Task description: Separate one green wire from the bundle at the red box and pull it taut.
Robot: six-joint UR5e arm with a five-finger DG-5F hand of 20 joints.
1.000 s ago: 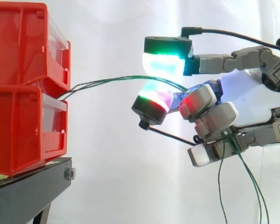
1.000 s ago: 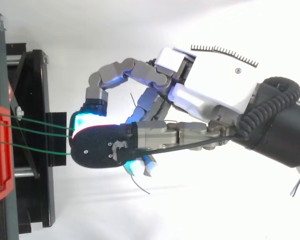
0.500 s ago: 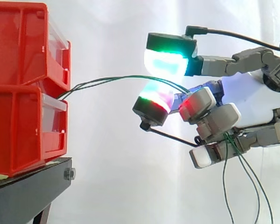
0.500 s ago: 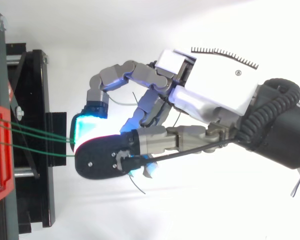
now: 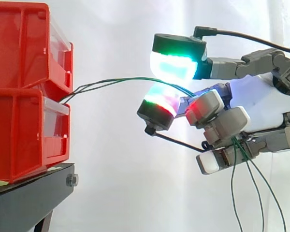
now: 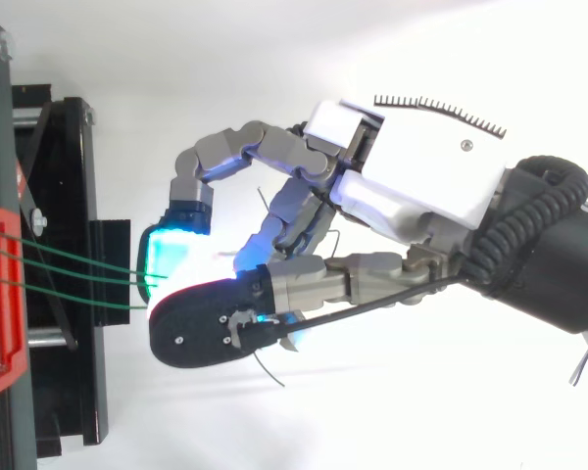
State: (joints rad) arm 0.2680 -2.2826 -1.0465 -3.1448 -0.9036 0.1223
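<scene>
Several thin green wires [image 5: 121,80] come out between the two stacked red bins [image 5: 24,96] and arc right into my hand [image 5: 261,101]. They pass under the upper green-glowing pad [image 5: 176,65], over the red-and-cyan pad [image 5: 157,104], and vanish among the curled fingers. Their loose ends [image 5: 253,193] hang down below the lower fingers. From above, the green wires [image 6: 78,279] run as three separate lines from the red bin [image 6: 5,323] to the glowing pads of the hand [image 6: 421,176]. The wires bow slightly upward.
The bins sit on a black stand [image 5: 29,198], whose frame [image 6: 64,196] lies under the wires in the top view. A white curtain hangs behind. Open space lies between the bins and the hand.
The upper pad has risen a little and the black-backed pad has slid away from the cyan one in the top view. The hanging wire ends have swung to the right.
</scene>
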